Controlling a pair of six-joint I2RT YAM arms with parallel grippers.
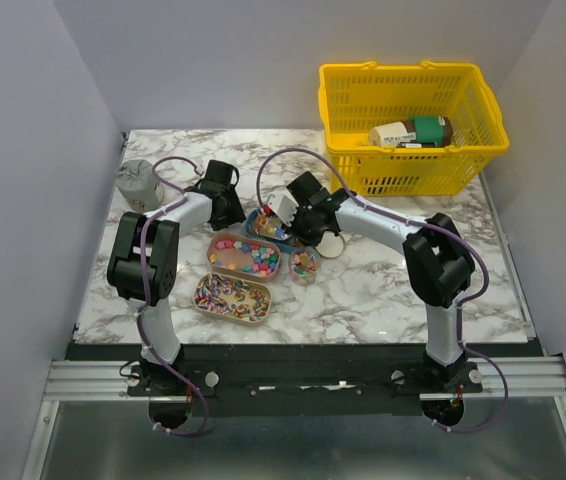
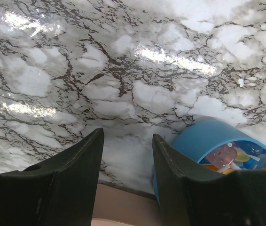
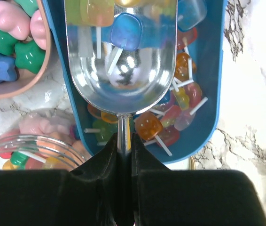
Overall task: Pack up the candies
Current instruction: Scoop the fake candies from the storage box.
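Note:
The candies lie in three trays: lollipops in a blue tray point(image 3: 213, 99), star-shaped ones point(image 3: 8, 42) in a pink tray point(image 1: 246, 255), and multicoloured ones in a beige tray point(image 1: 231, 297). My right gripper point(image 3: 124, 141) is shut on the thin handle of the silver scoop point(image 3: 123, 70). The scoop hangs over the blue tray point(image 1: 261, 226) with a blue lollipop point(image 3: 126, 30) and a yellow one in its bowl. A small glass jar point(image 3: 29, 146), partly filled with candies, stands beside the tray. My left gripper point(image 2: 127, 136) is open over bare marble, next to the blue tray point(image 2: 208, 139).
A yellow basket point(image 1: 411, 125) with bottles stands at the back right. A grey crumpled object point(image 1: 136, 183) sits at the back left. A round white lid point(image 1: 331, 246) lies just right of the jar point(image 1: 305, 265). The pink tray's rim point(image 2: 123, 207) shows under my left fingers.

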